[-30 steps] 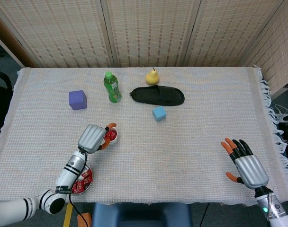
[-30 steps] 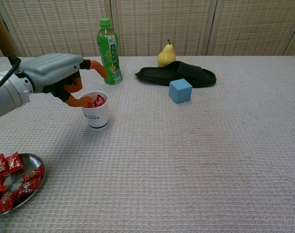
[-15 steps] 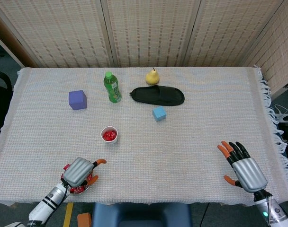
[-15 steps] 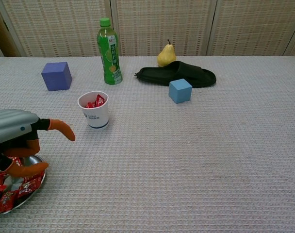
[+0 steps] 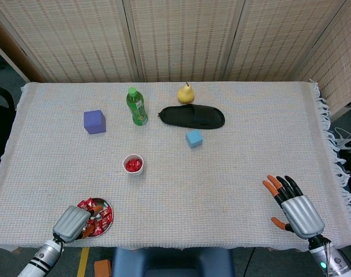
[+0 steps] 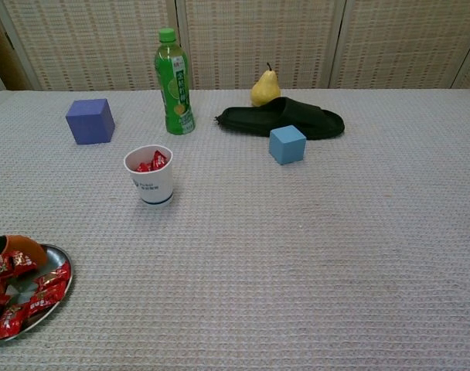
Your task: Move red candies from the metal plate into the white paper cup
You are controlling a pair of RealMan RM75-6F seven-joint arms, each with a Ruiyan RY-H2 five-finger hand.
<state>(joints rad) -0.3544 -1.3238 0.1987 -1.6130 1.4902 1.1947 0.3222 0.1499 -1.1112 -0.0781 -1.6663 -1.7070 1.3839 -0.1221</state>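
While the left hand (image 5: 71,223) lies over the near-left rim of the round metal plate (image 5: 108,206), its orange fingers show over the plate, but whether they grip anything cannot be told. Crinkly red candies (image 5: 100,215) fill the shiny plate, which sits at about seven o'clock from the white paper cup (image 5: 133,164); the cup holds more red wrappers. The right hand (image 5: 295,207) hovers above the woven cloth (image 5: 233,167) at four o'clock, orange-tipped fingers spread, holding nothing. Beyond the cup stand a smooth green bottle (image 5: 136,106), purple cube (image 5: 94,122), blue cube (image 5: 193,138), black slipper (image 5: 192,116) and yellow pear (image 5: 186,93).
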